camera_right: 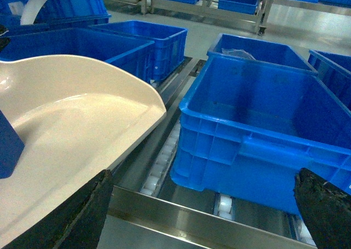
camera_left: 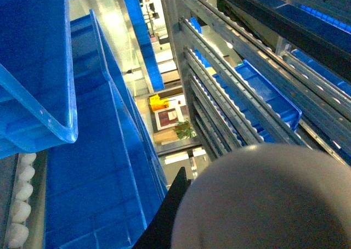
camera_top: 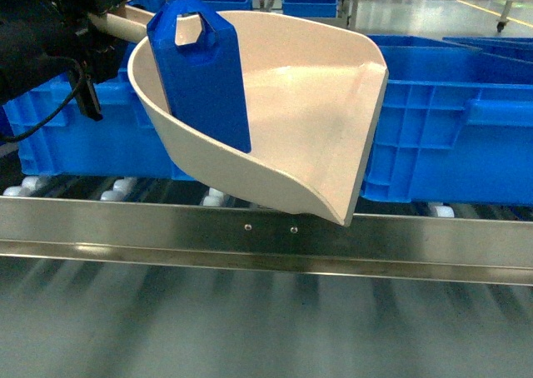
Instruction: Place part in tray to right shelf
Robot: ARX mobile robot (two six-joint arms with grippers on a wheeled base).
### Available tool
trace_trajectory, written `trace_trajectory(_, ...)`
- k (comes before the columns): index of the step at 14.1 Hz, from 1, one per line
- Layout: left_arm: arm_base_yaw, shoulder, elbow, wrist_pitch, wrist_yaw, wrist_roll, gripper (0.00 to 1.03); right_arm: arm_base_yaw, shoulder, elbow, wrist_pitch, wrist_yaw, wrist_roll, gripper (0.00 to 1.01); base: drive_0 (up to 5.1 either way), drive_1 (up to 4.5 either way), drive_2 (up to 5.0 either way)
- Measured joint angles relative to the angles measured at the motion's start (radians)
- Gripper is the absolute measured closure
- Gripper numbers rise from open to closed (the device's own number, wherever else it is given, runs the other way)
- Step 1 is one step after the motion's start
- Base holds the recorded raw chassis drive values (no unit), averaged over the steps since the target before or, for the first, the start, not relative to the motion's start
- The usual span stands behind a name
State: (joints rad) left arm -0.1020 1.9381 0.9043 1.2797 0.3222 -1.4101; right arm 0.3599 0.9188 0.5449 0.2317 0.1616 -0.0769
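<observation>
Head view is showing my left tool point(camera_top: 83, 37) carrying the tray point(camera_top: 308, 103) by its handle, its grip nearly shut on it. Inside, the part point(camera_top: 204, 74) is leaning on the back wall. My right tool point(camera_right: 205, 210), spread wide and empty, is facing a crate point(camera_right: 258, 128) on the right shelf point(camera_top: 266, 236). I am aiming to tip the lip slowly over that crate.
</observation>
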Motion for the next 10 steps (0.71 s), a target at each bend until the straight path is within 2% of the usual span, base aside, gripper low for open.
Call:
trace_trajectory(9, 0.0, 0.0, 0.0, -0.001, 0.0, 0.0, 0.91, 0.0, 0.0, 0.0, 0.0, 0.0, 0.0, 0.03, 0.0, 0.0, 0.0)
trace_trajectory(10, -0.003, -0.005, 0.0, -0.032, -0.013, 0.003, 0.91, 0.0, 0.0, 0.0, 0.0, 0.0, 0.0, 0.03, 0.0, 0.0, 0.0)
